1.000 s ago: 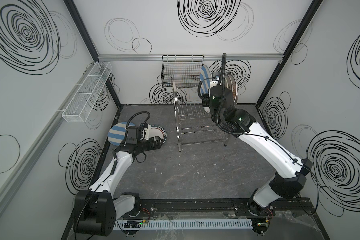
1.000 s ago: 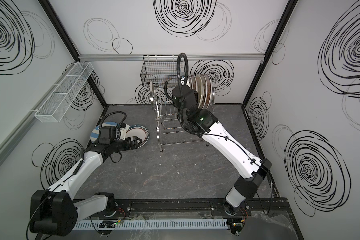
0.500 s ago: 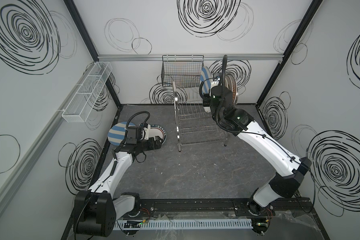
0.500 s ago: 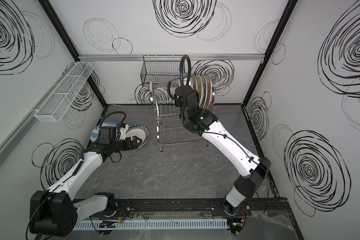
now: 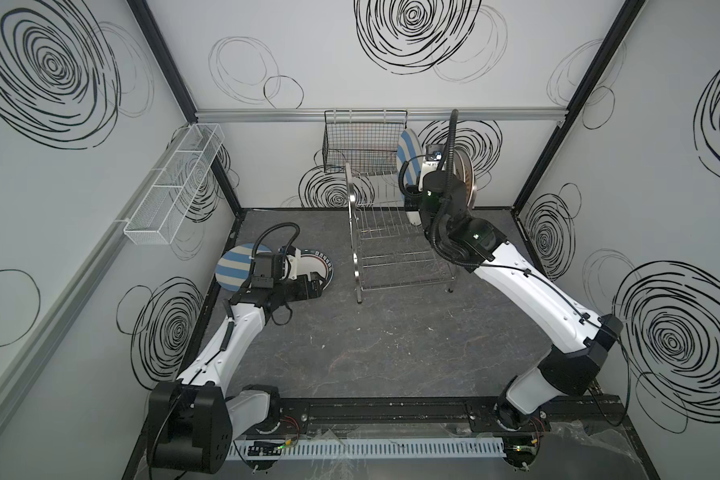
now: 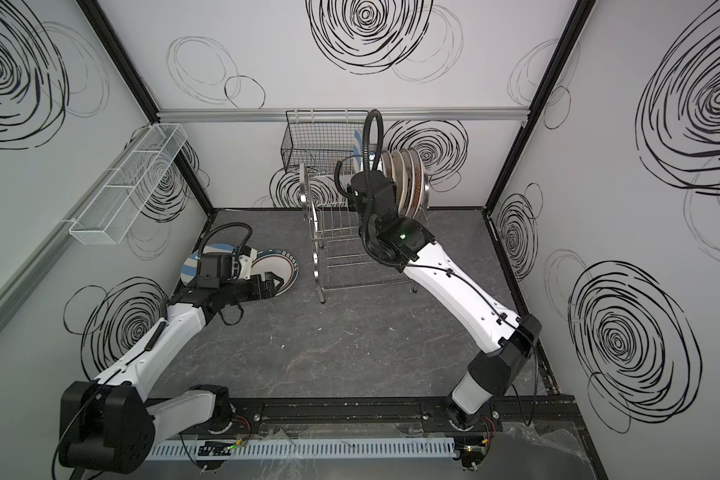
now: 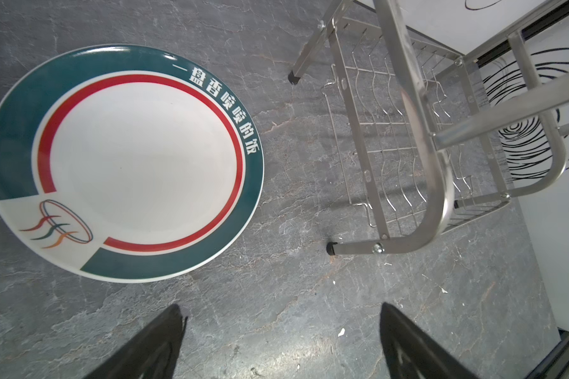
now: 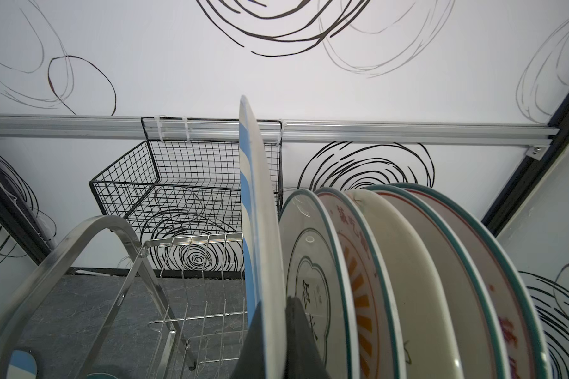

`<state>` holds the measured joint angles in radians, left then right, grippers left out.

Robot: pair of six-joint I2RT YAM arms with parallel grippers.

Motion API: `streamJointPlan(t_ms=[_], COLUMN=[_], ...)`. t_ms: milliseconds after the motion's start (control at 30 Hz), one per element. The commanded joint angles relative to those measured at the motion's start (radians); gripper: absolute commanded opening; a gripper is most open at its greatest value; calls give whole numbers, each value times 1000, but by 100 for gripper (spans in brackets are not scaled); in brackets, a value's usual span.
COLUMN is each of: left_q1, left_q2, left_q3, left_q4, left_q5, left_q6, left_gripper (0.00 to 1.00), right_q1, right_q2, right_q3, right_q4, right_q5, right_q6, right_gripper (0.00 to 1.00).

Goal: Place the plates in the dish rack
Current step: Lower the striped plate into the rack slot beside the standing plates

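Right pincer (image 8: 275,311): right wrist view; clamped hard on the near edge of the striped plate (image 8: 260,213), one finger on each face.
Striped plate: on edge, upright, just beside the racked plates (image 8: 408,279), its top higher than theirs; I cannot tell whether its bottom sits in a slot.
Rack (image 8: 79,249): free slot wires stand on the other side of my plate; the basket (image 8: 184,197) hangs on the wall behind.
Right arm (image 5: 528,299): both top views; I reach to the rack's upper tier at the back, where the racked plates (image 6: 408,174) stand.
Left pincer (image 5: 314,286): both top views; low over the table (image 5: 391,345), left of the rack, at the green plate (image 5: 323,262).
Second striped plate (image 5: 233,266): flat, left of the green one, partly hidden by my wrist.
Left pincer (image 7: 281,308): left wrist view; spread wide, holding nothing, only table between the fingers.
Green plate (image 7: 125,164): flat, apart from both fingers; rack (image 7: 434,157) legs near it.
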<state>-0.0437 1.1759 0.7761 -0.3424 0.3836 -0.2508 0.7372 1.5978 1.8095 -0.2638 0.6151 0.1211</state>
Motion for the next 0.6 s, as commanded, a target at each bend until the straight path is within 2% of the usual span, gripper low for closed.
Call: streamJointPlan(t_ms=[0,567], left_q1=[8,9], left_q2=[-10,-8], left_q3=[5,5], left_q4=[16,16], left_q5=[-3,-2], left_q6=[21,21], left_gripper=[96,96], right_q1=[-12,-31], right_q2=[-12,0], right_q3=[-13,-66], right_q4=[54,58], right_q5=[3,-45], right_q6=[20,71], right_gripper=[0,0])
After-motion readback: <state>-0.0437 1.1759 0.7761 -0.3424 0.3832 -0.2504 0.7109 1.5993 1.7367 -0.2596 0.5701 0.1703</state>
